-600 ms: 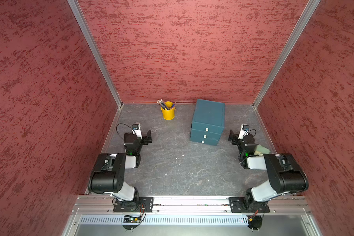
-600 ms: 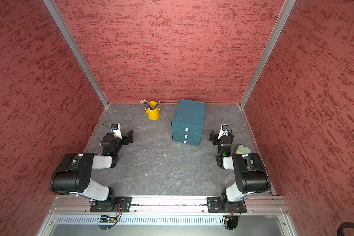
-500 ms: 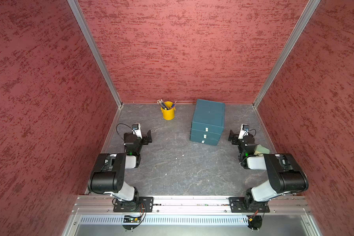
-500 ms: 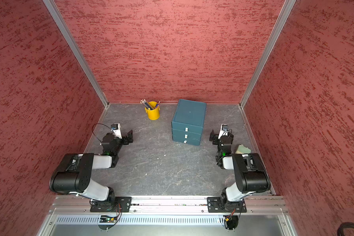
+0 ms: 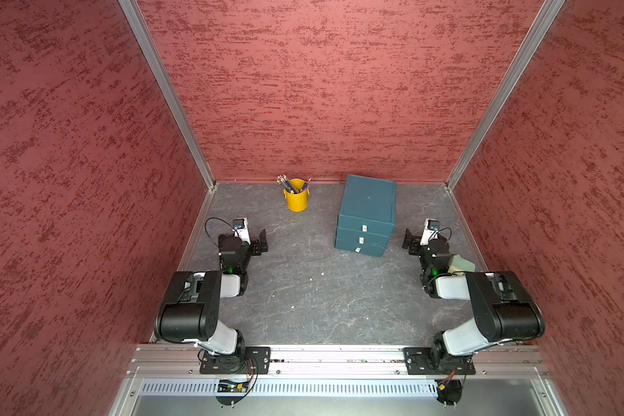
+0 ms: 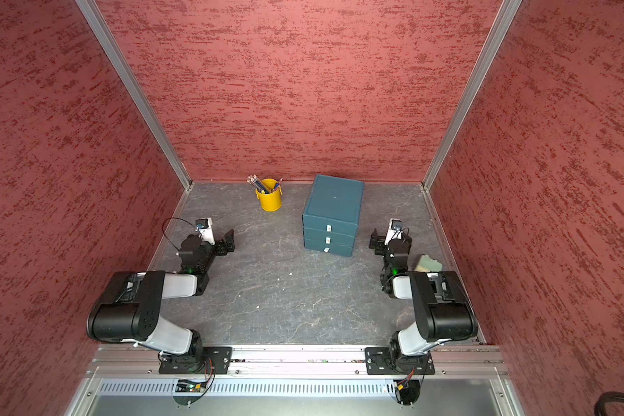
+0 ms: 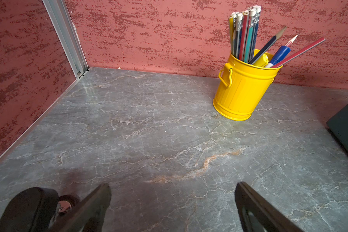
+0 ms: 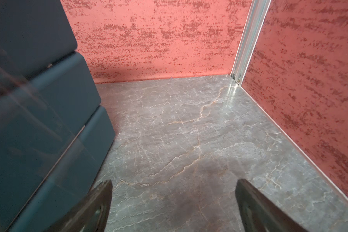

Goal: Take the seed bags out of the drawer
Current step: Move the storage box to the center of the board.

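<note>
A dark teal drawer unit stands at the back right of the grey floor, and all three of its drawers are pushed in. The seed bags are hidden from every view. My left gripper rests low near the left wall, open and empty, well left of the unit. The left wrist view shows its fingers spread over bare floor. Just right of the unit sits my right gripper, also open and empty, with the unit's side close beside it.
A yellow pencil cup stands at the back, left of the drawer unit. A pale green block lies by the right wall, next to the right arm. Red walls close in three sides.
</note>
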Tool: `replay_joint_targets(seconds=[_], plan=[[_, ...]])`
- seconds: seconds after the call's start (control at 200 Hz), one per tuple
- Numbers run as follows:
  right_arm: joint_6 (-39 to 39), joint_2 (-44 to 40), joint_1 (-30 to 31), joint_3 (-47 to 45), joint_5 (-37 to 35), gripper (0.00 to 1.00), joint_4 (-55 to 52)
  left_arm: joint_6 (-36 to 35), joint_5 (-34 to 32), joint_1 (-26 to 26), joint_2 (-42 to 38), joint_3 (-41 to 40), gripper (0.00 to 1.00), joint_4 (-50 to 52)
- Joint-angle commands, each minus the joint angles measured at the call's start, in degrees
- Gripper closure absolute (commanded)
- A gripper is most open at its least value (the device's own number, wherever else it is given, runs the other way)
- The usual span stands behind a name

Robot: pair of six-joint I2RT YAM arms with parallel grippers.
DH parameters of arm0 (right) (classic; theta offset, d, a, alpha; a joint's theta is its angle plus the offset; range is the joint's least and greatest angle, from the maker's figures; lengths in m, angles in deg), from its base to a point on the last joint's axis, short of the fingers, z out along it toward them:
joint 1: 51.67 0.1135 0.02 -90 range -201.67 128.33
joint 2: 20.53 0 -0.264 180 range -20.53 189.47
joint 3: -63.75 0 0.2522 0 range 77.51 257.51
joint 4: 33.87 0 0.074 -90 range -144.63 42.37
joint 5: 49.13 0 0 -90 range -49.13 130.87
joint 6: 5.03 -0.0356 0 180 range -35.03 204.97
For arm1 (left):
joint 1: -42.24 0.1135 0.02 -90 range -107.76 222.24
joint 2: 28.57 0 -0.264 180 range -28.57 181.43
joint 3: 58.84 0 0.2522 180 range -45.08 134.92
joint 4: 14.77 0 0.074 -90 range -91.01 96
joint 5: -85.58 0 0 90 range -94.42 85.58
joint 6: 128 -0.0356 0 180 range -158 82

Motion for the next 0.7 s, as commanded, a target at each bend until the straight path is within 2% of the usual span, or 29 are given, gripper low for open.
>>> replay_joint_targets(seconds=[0.0,0.09,0.271,0.426,0.696], plan=[[2.09,-8.2,2.6,4.39,-1.93,0.01,-11.51,-1.02,-0.89,-0.48,-7.65,3.69,0.0,9.87],[-1.77,-12.69,2.71,12.59,-4.22,0.01,-29.66,0.04,0.9,-0.67,-13.4,5.63,0.0,18.1],[-7.22,-12.09,2.75,27.88,3.54,0.01,-51.93,5.21,2.68,-2.38,-19.73,12.38,0.0,37.76],[-12.91,-9.73,2.66,39.14,11.21,0.01,-62.09,7.29,3.41,-6.33,-21.28,17.34,0.0,49.06],[-23.46,0.18,1.04,53.34,28.06,0.01,-68.92,9.85,9.14,-10.73,-23.53,20.97,0.0,56.99]])
